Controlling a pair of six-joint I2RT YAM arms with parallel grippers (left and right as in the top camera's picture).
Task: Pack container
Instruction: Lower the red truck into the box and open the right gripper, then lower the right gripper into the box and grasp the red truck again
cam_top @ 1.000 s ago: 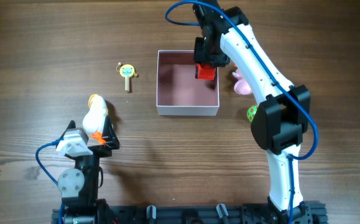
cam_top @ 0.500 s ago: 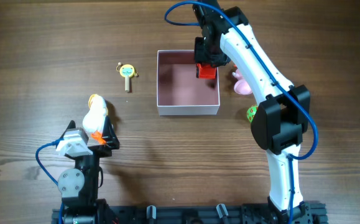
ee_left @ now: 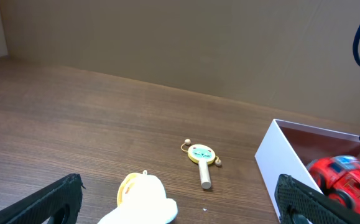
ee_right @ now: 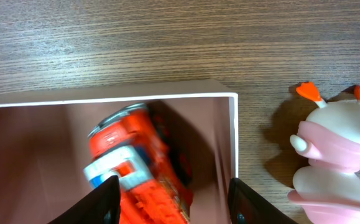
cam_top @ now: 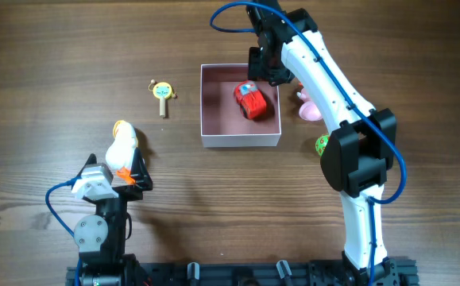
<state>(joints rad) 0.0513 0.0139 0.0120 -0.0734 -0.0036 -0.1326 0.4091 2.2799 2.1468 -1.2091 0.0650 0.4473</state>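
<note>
Container (cam_top: 218,107) sits mid-table, open-topped. The right gripper (ee_right: 173,199) hangs over its far right corner with jaws parted and gripping nothing, apparently because the red toy car (cam_top: 250,101) lies loose on the pink floor beneath. Left gripper (ee_left: 178,202) waits near the front edge, jaws wide and empty, the white duck toy (cam_top: 121,147) just ahead as a likely next pick; pink figure (cam_top: 309,105) and yellow rattle (cam_top: 162,93) remain outside the walls.
</note>
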